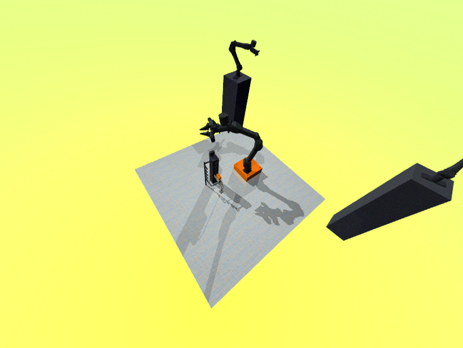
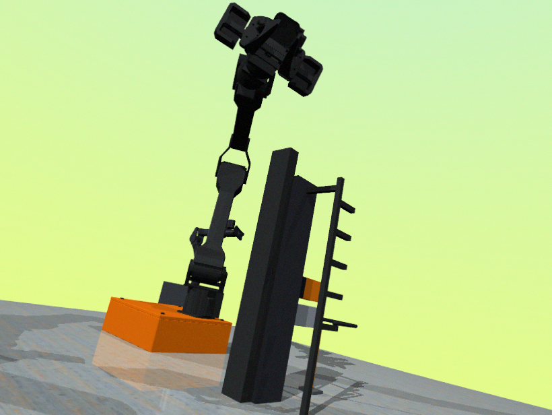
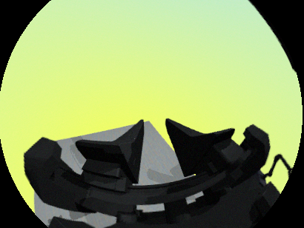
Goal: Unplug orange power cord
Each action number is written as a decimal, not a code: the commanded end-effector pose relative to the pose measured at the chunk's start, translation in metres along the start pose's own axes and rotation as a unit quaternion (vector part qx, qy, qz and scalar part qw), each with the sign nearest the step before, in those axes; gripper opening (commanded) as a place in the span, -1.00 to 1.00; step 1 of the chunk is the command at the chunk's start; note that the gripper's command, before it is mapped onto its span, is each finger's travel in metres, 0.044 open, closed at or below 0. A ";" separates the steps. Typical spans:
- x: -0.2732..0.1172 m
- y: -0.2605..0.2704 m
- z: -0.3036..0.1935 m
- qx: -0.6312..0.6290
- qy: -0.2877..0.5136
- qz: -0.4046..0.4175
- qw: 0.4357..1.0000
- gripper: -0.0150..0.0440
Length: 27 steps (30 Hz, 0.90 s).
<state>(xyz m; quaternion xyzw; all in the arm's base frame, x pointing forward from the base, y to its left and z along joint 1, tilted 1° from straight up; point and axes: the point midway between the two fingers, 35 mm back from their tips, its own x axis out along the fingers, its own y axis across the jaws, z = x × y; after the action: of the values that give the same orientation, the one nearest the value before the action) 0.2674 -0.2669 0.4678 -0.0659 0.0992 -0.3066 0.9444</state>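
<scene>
Plug [image 1: 218, 176] sits seated; tool [image 1: 205, 131] part-open, empty.

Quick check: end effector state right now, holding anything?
End effector: partly open, nothing between its fingers, high above the power strip; orange plug not held.

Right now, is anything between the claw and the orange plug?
Only air in the top view: the claw hangs open, high above the plug and strip.
</scene>
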 end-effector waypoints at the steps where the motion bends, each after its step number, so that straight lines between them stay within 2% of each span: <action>1: 0.017 0.044 -0.030 -0.057 0.054 0.064 0.995 0.05; 7: 0.024 0.119 -0.074 -0.163 0.122 0.177 0.963 0.05; 13: 0.015 0.185 -0.120 -0.282 0.172 0.286 0.899 0.05; 18: 0.000 0.230 -0.159 -0.397 0.200 0.368 0.817 0.05; 23: -0.011 0.248 -0.190 -0.461 0.227 0.419 0.749 0.05; 27: -0.031 0.266 -0.233 -0.535 0.262 0.492 0.634 0.05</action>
<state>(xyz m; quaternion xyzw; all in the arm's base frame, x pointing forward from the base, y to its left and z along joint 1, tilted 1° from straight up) 0.3510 -0.0640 0.2268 -0.3935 0.4745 0.2360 0.7512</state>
